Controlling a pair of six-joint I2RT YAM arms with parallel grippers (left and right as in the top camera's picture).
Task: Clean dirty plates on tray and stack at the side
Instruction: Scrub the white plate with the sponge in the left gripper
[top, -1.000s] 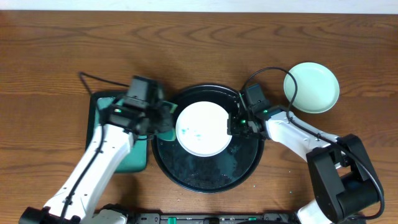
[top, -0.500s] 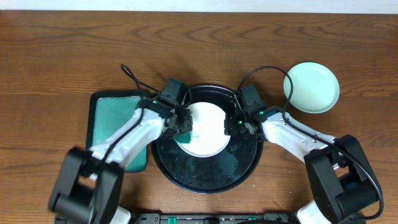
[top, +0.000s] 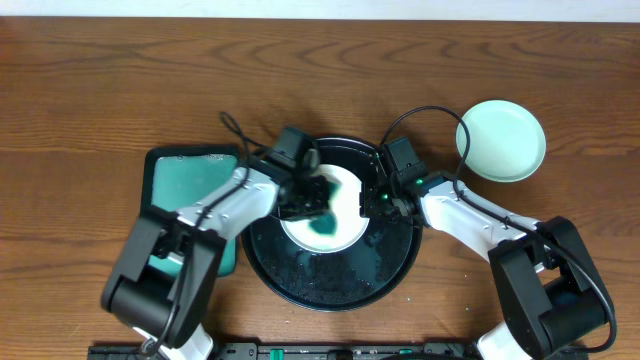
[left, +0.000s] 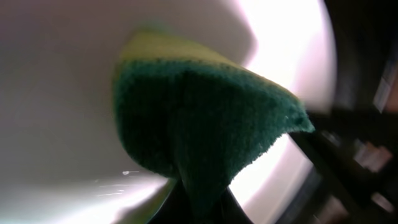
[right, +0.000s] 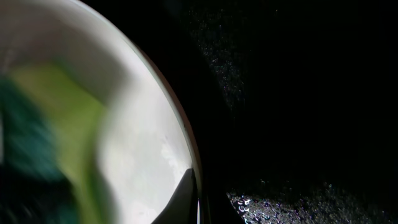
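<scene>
Overhead, left arm (top: 225, 205) bent inward, left pincer (top: 308, 196) clamping sponge (left: 199, 118) on white plate (top: 350, 195)

The white plate (top: 345, 235) in the black tray (top: 335, 302) is crowded: left claw (top: 312, 197) and sponge (left: 199, 124) over its middle, right claw (top: 376, 201) pinching its right rim. The tray's near floor lies bare, the far surface (top: 100, 80) open. A teal tray (top: 180, 180) flanks left, a mint plate (top: 501, 140) right.

Evenly lit brown wood-grain table (top: 90, 90) spans the overhead view.
</scene>
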